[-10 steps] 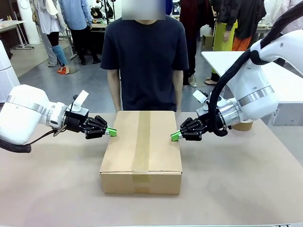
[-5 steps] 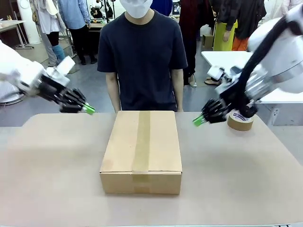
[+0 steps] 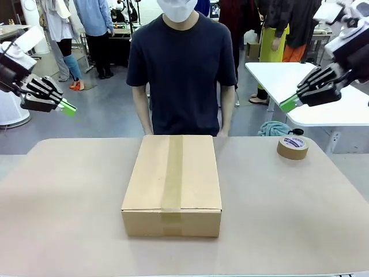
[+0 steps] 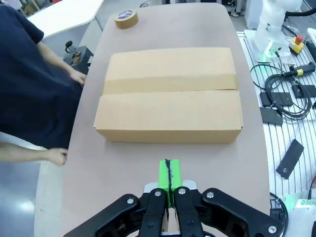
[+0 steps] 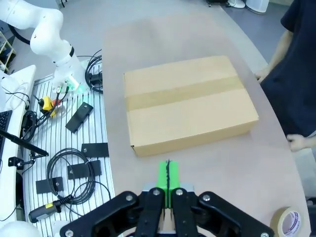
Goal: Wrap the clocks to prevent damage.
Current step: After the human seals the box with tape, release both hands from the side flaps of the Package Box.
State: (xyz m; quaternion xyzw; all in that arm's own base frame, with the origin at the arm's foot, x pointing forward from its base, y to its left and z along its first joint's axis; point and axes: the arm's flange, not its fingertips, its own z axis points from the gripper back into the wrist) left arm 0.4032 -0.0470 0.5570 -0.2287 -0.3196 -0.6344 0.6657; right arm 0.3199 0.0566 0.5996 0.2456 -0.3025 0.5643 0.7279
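Observation:
The clocks are out of view. A closed cardboard box (image 3: 173,179), taped along its top, lies in the middle of the table (image 3: 69,202). High up at the far left hangs my left gripper (image 3: 68,108), shut, its green pads pressed together with nothing between them. My right gripper (image 3: 288,104) hangs high at the far right, shut and empty too. From above, the left wrist view has its gripper (image 4: 169,170) over the table, short of the box (image 4: 170,94). In the right wrist view the gripper (image 5: 168,173) looks down on the box (image 5: 190,103) from the other side.
A roll of brown tape (image 3: 292,147) lies on the table at the back right, also the tape (image 4: 126,19) and tape (image 5: 289,222). A person in a dark shirt (image 3: 181,63) stands at the far edge behind the box. Cables and devices (image 5: 74,163) lie beside the table.
Both arms have lifted up and swung outward from the box's sides, the left one to the far left, the right one to the far right. The box has not moved.

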